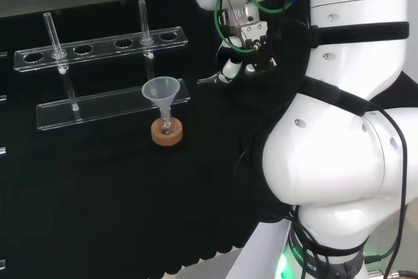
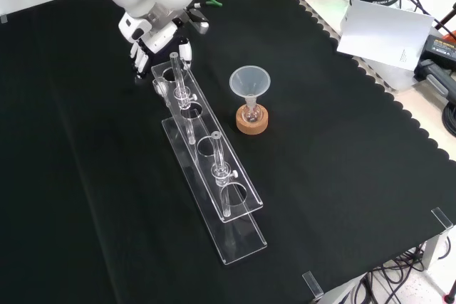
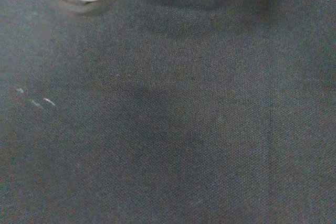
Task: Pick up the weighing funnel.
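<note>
Cork ring [image 2: 253,124] bears flask [image 2: 249,110]; hand [image 2: 153,37] beside rack [image 2: 242,238].

White arm [image 1: 339,155] bulked at head view's right, upper links bent leftward, hand [image 1: 243,47] hanging from wrist, palm facing down, front view has hand [image 2: 153,33] coming in top left, under arm's rounded end.

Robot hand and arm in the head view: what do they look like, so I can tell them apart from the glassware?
The arm is built of big, glossy white rounded links with black bands between them, and green cables loop around its wrist. The robot hand is mostly white with black parts.
</note>
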